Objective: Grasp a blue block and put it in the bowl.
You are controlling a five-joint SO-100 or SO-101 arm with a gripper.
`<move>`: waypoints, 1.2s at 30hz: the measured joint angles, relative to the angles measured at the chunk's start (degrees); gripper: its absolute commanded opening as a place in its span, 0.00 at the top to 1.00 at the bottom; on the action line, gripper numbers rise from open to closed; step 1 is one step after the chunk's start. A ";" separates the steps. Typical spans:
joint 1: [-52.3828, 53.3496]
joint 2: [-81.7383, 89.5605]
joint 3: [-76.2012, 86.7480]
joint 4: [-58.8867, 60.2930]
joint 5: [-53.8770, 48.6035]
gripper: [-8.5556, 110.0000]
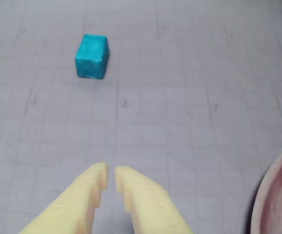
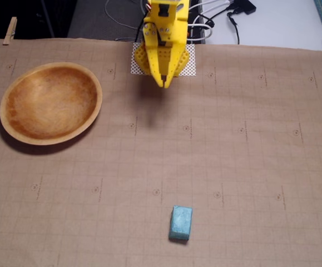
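The blue block (image 2: 181, 223) lies flat on the brown gridded paper near the front of the fixed view, on its own. In the wrist view the blue block (image 1: 92, 56) sits at the upper left, well beyond the fingertips. My yellow gripper (image 2: 164, 85) hangs above the paper at the back, close to the arm's base, far from the block. In the wrist view the gripper (image 1: 110, 175) shows its two tips nearly touching, shut on nothing. The wooden bowl (image 2: 16, 125) rests empty at the left of the fixed view; its rim (image 1: 270, 195) enters the wrist view's lower right corner.
Brown gridded paper (image 2: 249, 156) covers the table, held by wooden clips (image 2: 9, 30) at the back corners. Cables (image 2: 227, 16) run behind the arm's base. A white perforated pad (image 2: 189, 67) lies under the base.
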 measured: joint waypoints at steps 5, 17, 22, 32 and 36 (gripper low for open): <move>-0.18 0.00 0.00 -5.54 0.00 0.93; -1.32 -13.10 0.00 -24.08 0.00 0.93; -4.48 -20.74 0.00 -32.61 3.34 0.93; -8.61 -35.33 0.09 -42.98 10.11 0.80; -9.05 -38.67 0.09 -47.37 10.28 0.71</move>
